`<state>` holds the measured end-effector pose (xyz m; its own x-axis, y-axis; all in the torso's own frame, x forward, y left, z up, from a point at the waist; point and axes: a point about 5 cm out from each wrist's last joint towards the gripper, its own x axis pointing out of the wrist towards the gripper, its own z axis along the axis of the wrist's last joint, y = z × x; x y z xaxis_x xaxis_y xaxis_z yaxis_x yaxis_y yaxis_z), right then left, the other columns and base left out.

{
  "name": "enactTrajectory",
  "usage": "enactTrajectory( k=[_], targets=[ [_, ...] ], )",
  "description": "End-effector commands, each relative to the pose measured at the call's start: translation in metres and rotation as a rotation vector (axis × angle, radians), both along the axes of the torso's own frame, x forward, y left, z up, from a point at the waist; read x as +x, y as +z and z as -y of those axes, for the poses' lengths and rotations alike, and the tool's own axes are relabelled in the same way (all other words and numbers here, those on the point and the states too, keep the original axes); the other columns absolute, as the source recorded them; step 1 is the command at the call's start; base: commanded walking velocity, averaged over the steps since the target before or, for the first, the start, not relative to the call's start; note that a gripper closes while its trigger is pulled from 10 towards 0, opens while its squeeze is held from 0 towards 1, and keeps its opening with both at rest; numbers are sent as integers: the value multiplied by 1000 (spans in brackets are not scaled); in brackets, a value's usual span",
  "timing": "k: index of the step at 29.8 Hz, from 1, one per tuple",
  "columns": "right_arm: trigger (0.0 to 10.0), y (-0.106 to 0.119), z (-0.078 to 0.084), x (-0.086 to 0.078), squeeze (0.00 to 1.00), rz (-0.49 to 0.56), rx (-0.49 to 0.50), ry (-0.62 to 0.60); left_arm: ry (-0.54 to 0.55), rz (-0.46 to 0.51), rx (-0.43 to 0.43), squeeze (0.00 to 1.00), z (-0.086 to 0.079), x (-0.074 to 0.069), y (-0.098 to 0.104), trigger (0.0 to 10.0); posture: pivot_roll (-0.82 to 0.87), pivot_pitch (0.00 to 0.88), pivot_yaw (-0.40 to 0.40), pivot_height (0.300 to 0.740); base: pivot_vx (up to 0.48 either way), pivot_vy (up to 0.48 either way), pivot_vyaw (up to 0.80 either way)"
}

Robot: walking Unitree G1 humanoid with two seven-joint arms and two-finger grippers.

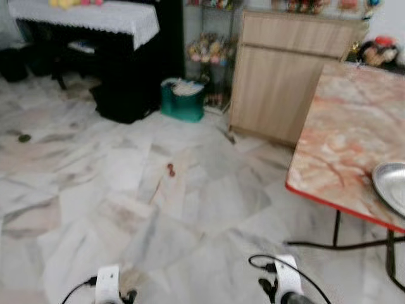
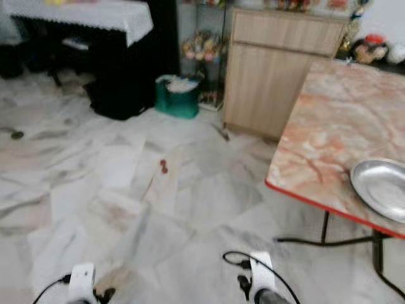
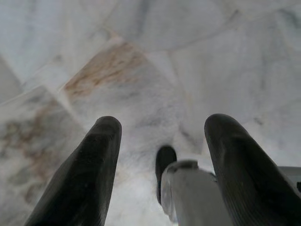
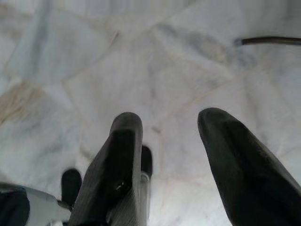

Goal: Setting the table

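Note:
A marble-patterned table (image 2: 329, 126) with a red edge stands to my right in the eye views. On it, near the front edge, lies a round silver plate (image 2: 383, 187). Both arms hang low at the bottom of the eye views. In the left wrist view my left gripper (image 3: 162, 136) is open over the marble floor, with nothing between its fingers. My right gripper (image 4: 171, 129) is open in the right wrist view, also empty and pointing at the floor.
A light wooden cabinet (image 2: 272, 69) stands behind the table. A green basket (image 2: 177, 95) sits by dark furniture with a white lace cloth (image 2: 88, 16) at the back left. Black table legs (image 2: 326, 234) reach the marble floor (image 2: 126, 190). A small red object (image 2: 164, 166) lies on the floor.

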<state>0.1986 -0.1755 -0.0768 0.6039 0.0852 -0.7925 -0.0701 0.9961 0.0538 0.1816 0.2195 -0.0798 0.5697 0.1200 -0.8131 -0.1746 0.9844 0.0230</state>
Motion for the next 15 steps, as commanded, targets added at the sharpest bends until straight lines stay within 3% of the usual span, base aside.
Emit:
enactTrajectory(
  k=[1,15],
  targets=[
    [10000,-2,-3,-3,0,-9,7,4,-17,-12,5,0,-1,-3,-1,10000,-51,0,20,732,0,0,-631],
    [10000,-3,-6,-5,0,-12,11,2,1,-6,-14,0,-1,-4,-2,10000,-59,0,26,732,0,0,-633]
  ],
)
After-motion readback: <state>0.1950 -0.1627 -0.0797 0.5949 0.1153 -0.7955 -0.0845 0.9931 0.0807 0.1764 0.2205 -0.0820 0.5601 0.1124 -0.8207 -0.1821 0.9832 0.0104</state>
